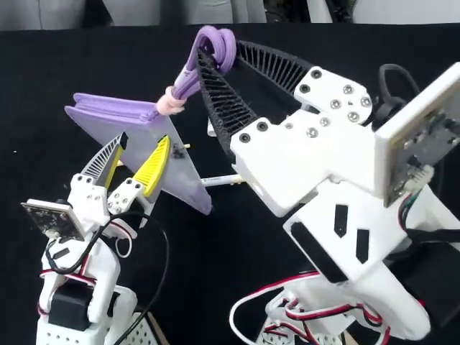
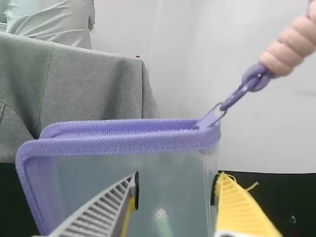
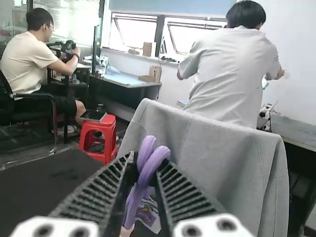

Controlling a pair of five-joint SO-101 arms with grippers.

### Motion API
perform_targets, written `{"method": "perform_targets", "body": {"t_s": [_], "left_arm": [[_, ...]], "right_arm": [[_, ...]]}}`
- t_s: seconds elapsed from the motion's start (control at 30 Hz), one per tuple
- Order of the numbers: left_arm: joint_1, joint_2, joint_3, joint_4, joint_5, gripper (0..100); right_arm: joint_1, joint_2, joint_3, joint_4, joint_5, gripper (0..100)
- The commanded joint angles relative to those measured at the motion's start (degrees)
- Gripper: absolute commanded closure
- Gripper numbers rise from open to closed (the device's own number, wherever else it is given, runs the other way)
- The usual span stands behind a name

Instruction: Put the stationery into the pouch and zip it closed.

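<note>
**Right arm**: its white housing is sitting nearest the camera, at right. Its black ribbed jaws are pinching narrowly on the strap, a purple loop, and this grip is judged to be holding the pouch up by its strap.

**Pouch**: purple-edged with clear sides, it is hanging tilted above the table, left of centre. Its zip pull is lying at the corner end of the top edge. The teeth there are looking meshed, but closure is judged not yet begun.

**Pink coil**: this is joining the pull to the strap and is being drawn taut.

**Left arm**: standing at near left, its grey and yellow jaws are open at the pouch's lower part.

**Pale stick**: this is showing just beside the pouch's near corner, and whether it is stationery cannot be told.

**Table**: black, it is lying beneath everything.
</note>
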Motion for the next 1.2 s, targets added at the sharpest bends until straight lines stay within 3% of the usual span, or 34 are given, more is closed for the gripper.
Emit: {"method": "perform_targets", "body": {"t_s": [0.0, 0.17, 0.43, 0.73, 0.93, 1.17], "left_arm": [[0.0, 0.2, -0.6, -0.5, -0.3, 75], [0.0, 0.1, -4.6, 1.8, -0.3, 75], [-0.2, 0.1, -25.9, 19.9, -0.3, 75], [-0.1, 0.1, -27.8, 21.0, -0.3, 75], [0.0, 0.1, -25.5, 20.7, 0.1, 75], [0.0, 0.1, -25.9, 21.0, 0.0, 75]], "right_arm": [[0.6, -2.0, -1.5, 3.0, -0.5, 98.7], [0.6, -2.9, -1.5, 3.2, -0.2, 98.7], [2.9, -8.7, -1.5, 3.1, -0.1, 98.7], [23.4, -19.3, 9.8, 3.2, 0.0, 98.7], [24.4, -28.5, 23.7, 2.1, 0.0, 98.7], [24.3, -31.0, 36.6, -8.5, -0.4, 98.7]]}}
